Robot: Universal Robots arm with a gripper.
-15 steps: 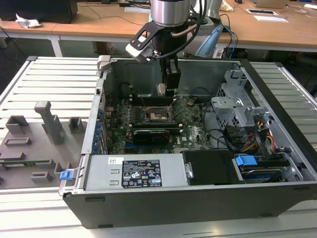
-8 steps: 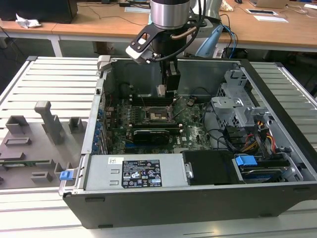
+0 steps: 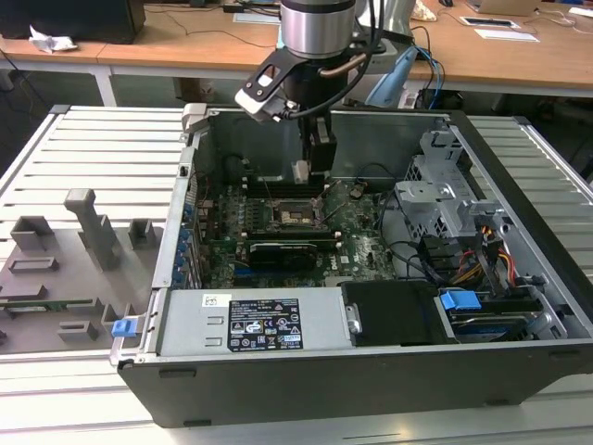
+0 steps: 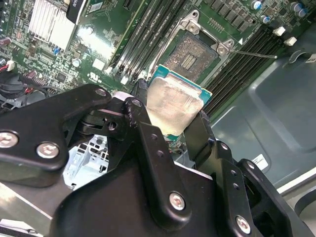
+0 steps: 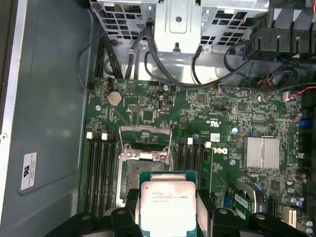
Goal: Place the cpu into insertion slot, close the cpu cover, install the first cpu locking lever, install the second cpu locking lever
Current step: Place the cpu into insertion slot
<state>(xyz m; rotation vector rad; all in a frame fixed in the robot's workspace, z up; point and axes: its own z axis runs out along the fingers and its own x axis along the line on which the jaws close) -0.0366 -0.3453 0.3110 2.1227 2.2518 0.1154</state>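
Hand [image 4: 170, 117] grips one cpu [image 4: 174, 98] above one insertion slot [image 4: 195, 55].

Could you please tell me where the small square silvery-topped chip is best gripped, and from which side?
By two opposite edges, coming from above its top face, as the black hand holds the flat silvery-grey cpu now. The chip is thin and flat, and its underside likely has to stay clear for the open square insertion slot, so only the side edges offer a pinch.
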